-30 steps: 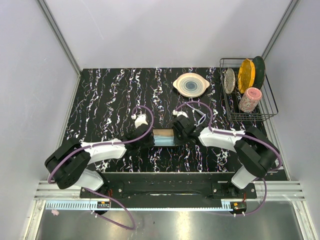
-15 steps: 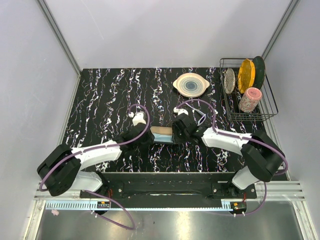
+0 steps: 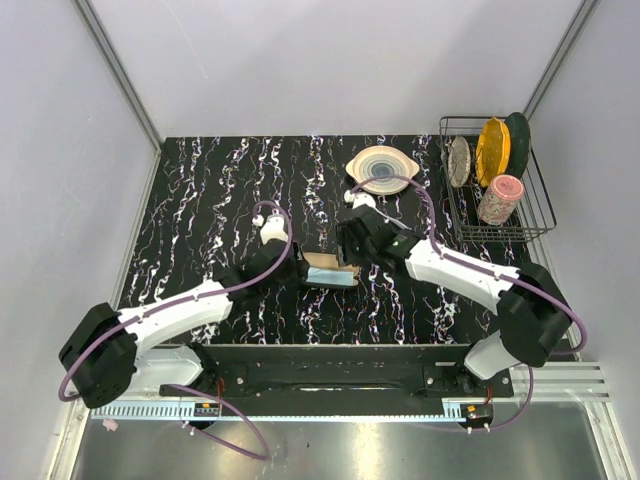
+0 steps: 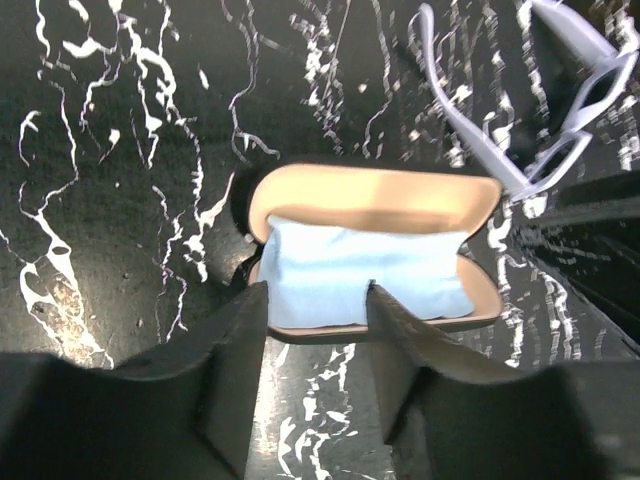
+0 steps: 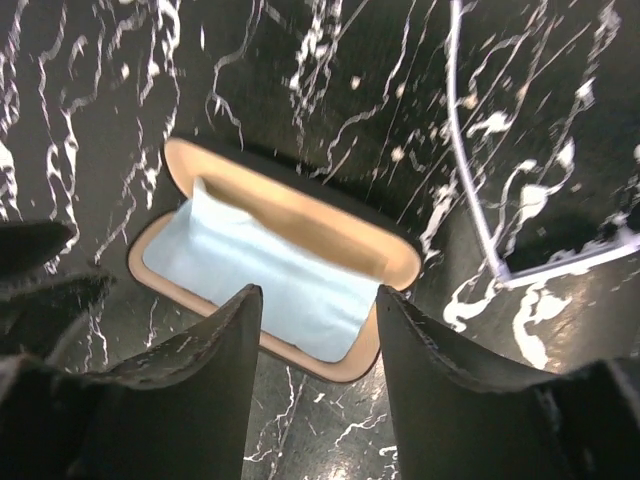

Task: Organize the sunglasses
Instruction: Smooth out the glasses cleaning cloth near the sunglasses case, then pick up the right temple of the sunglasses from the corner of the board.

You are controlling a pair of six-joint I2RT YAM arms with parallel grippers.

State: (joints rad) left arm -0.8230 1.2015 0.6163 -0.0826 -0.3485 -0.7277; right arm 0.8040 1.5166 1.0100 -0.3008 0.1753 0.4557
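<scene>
Open black case point(image 5: 300, 205), blue cloth point(image 5: 270, 280) inside, sunglasses point(image 5: 565, 262) just beside

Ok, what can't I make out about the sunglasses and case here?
- sunglasses: left wrist, blurred, with the frame cut by the top-right edge; right wrist, only one temple and a corner show; top external, mostly hidden by the right gripper.
- case floor: covered by the blue cloth in both wrist views.

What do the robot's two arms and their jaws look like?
The left arm and right arm have white link shells between bulky black joints. A purple cable loops along each. The jaws are plain matte black, thick and tapered.
</scene>
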